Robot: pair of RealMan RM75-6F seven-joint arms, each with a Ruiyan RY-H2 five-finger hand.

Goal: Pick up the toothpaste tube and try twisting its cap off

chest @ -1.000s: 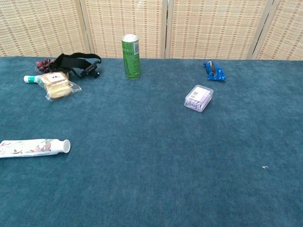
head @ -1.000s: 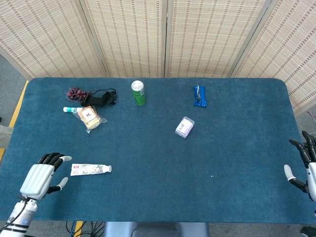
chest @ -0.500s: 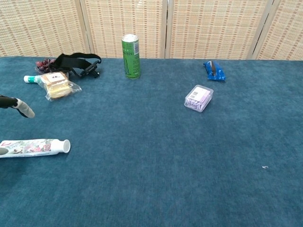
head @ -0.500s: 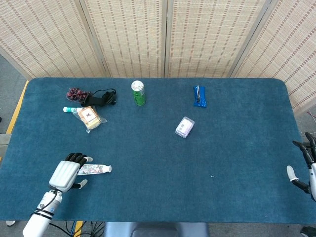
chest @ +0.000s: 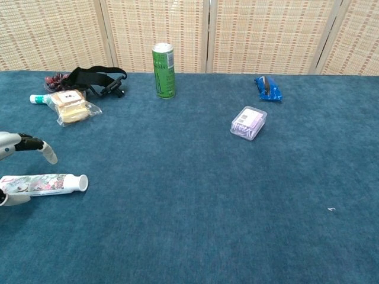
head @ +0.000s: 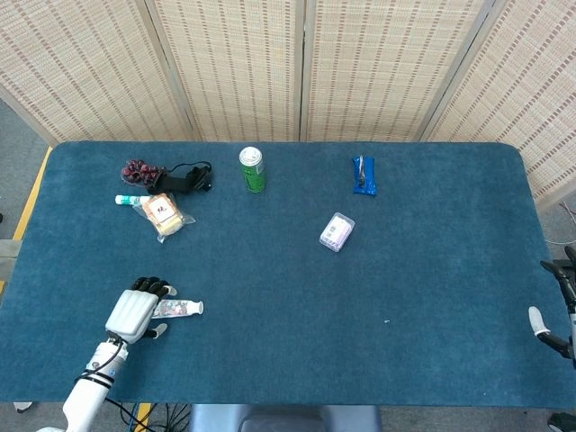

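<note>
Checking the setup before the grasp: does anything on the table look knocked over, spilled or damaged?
Nothing stands out. The green can stands upright, the toothpaste tube lies flat with its cap on, and nothing has spilled. The left hand is over the tube's tail end.

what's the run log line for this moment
phase: reach | left robot hand: open, over toothpaste tube, not gripping | right robot hand: idle at table edge | cap: on

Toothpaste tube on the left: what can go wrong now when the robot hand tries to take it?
1. The left robot hand covers only the tail of the toothpaste tube, with fingers still spread, so the tube may slide on the cloth.
2. A grip on the tail could leave the cap end drooping.
3. The right robot hand is far away at the table's edge, so twisting may wait.
</note>
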